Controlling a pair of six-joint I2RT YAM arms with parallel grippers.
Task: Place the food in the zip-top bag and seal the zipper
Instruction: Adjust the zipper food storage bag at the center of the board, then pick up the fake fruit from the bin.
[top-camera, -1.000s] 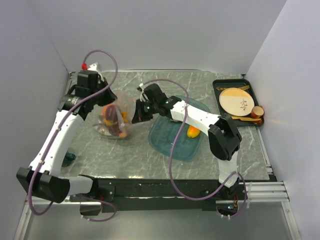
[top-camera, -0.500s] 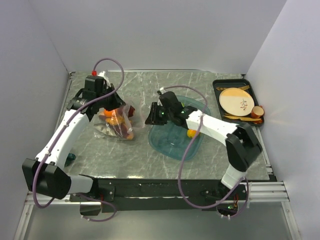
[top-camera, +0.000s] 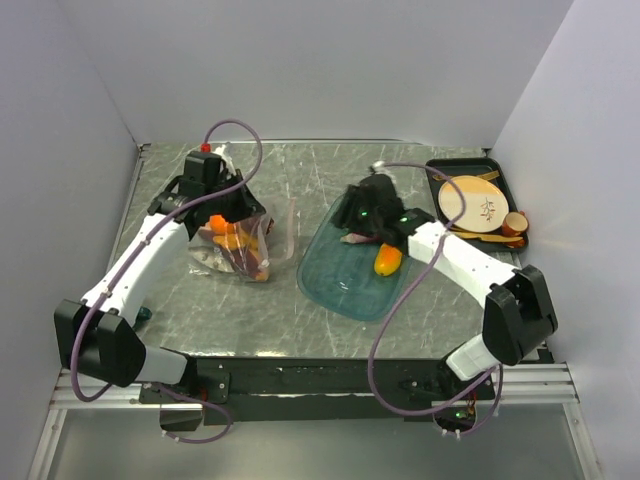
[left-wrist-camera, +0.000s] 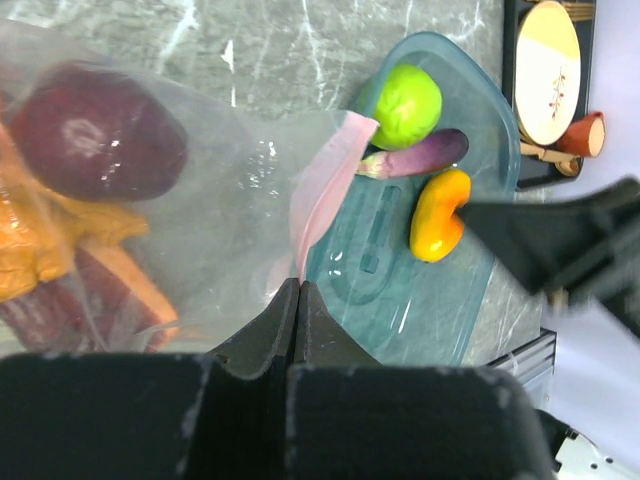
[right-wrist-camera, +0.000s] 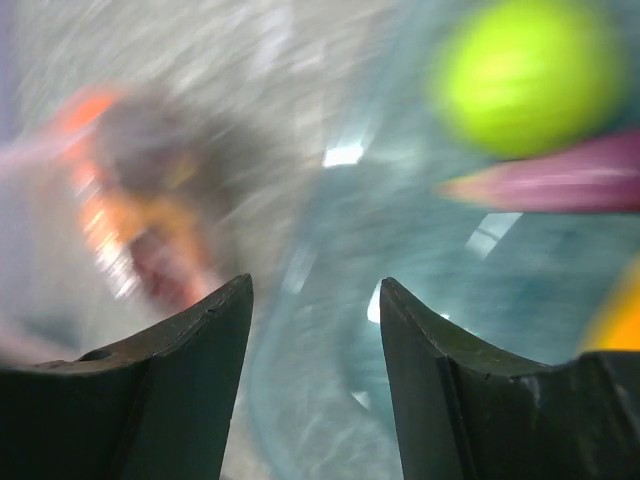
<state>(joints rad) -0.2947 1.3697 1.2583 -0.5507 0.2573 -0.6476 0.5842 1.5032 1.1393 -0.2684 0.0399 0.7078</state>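
1. On the teal tray, three pieces of food wait: the lime, the purple slice and the yellow piece. The apple and other pieces lie inside the bag.
2. Your right gripper hovers over the tray, fingers apart and empty. Centre them on one piece before closing.
3. Your left gripper is pinched tight on the bag's edge beside the pink zipper. Lift that lip so the mouth gapes toward the tray.
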